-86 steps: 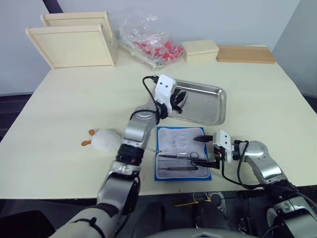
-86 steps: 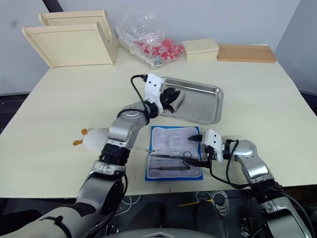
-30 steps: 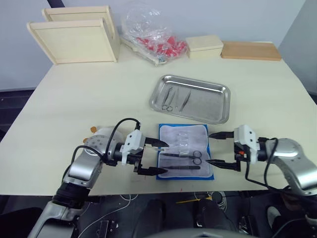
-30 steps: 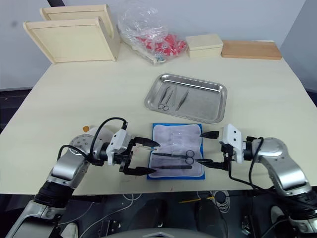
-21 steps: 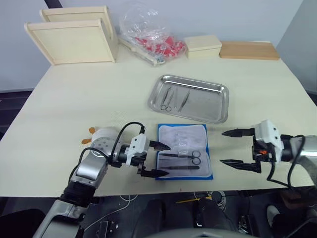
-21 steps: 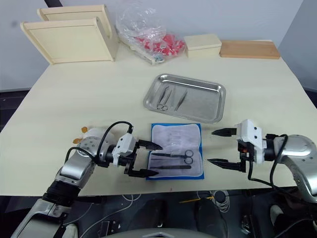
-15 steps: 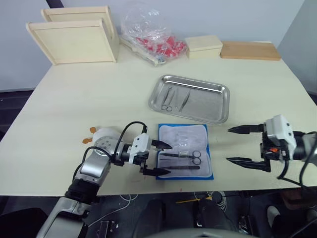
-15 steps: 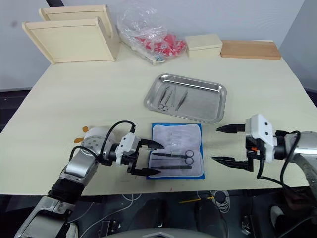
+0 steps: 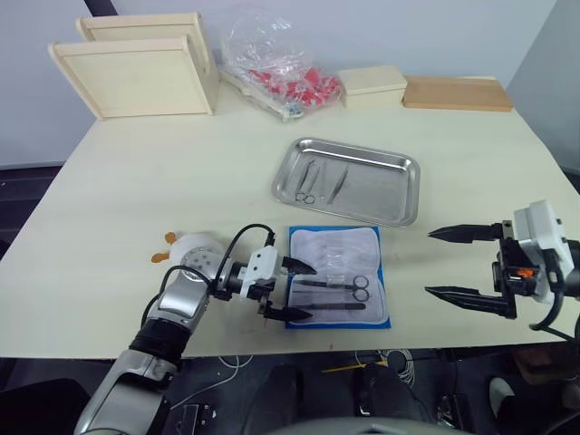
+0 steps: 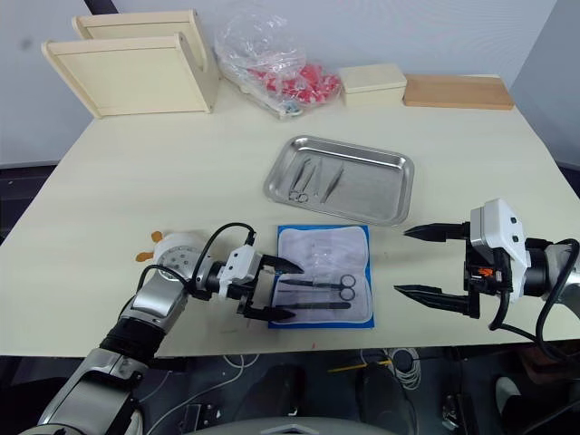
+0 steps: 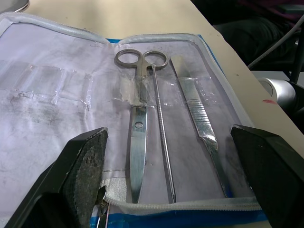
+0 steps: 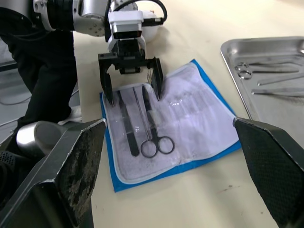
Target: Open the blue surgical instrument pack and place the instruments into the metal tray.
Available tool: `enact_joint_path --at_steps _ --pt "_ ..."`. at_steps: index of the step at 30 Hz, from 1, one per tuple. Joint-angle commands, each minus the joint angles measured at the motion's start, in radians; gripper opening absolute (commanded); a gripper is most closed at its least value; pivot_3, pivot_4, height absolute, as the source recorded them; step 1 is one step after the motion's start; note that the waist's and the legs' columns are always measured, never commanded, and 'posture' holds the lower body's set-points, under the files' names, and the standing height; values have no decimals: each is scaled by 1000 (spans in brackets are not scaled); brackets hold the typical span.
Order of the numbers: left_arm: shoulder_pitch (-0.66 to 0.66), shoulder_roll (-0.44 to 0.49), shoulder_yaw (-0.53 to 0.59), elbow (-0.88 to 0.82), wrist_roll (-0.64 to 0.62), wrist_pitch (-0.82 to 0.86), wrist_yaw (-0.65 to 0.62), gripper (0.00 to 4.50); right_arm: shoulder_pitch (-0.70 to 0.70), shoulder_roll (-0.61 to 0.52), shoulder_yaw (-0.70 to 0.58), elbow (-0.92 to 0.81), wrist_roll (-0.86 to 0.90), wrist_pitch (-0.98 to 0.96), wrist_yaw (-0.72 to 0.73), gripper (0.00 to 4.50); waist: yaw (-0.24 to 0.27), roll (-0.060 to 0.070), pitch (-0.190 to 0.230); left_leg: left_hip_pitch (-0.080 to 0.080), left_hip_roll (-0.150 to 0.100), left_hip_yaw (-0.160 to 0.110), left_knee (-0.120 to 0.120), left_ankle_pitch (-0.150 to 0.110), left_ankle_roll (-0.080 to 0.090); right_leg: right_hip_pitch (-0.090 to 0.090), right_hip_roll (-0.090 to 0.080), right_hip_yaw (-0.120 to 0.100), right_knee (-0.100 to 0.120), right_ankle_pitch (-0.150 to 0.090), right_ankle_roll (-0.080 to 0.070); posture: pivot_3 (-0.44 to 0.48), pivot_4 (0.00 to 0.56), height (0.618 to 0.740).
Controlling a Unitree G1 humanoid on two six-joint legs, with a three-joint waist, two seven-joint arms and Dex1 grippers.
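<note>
The blue surgical instrument pack (image 9: pixel 337 288) lies unfolded near the front edge of the tabletop (image 9: pixel 127 190), whitish pocketed panel facing up. Three instruments remain on it, lying side by side near its front half: scissors (image 11: pixel 138 137) with ring handles, a thin probe (image 11: pixel 162 142), and a flat ridged-handle tool resembling a scalpel handle (image 11: pixel 199 118).

The left tool (image 9: pixel 292 289) sits at the pack's left edge, fingers spread apart, one tip on either side of the instruments' ends, holding nothing. The right tool (image 9: pixel 450 263) hangs well apart from the pack, off to its right, fingers wide apart and empty.

A white round object with orange parts (image 9: pixel 192 250) rests left of the pack, beside the left arm.

Beyond the pack, the metal tray (image 9: pixel 399 195) stands on the tabletop, apart from the pack. It holds ring-handled scissors (image 9: pixel 308 184) and at least two other thin instruments (image 9: pixel 336 183) in its left half.

At the far edge: two pale wooden trays (image 9: pixel 136 77), a clear plastic bag with red contents (image 9: pixel 276 68), a pale box (image 9: pixel 373 86), a wooden board (image 9: pixel 456 92).
</note>
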Motion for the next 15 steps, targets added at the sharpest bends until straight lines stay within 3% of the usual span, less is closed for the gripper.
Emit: enact_joint_path --at_steps 1,15 --pt "21 2 -37 31 39 23 2 4357 -21 5 20 -13 -31 -39 -15 4500 0 0 0 0 0 0 0 0 0 0 0 0 0 0 0 0 150 740" --pt "28 -9 -58 42 74 17 39 4357 -234 99 416 30 -288 -6 -182 4500 2 2 -3 0 0 0 1 0 0 0 0 0 0 0 0 0 150 740"
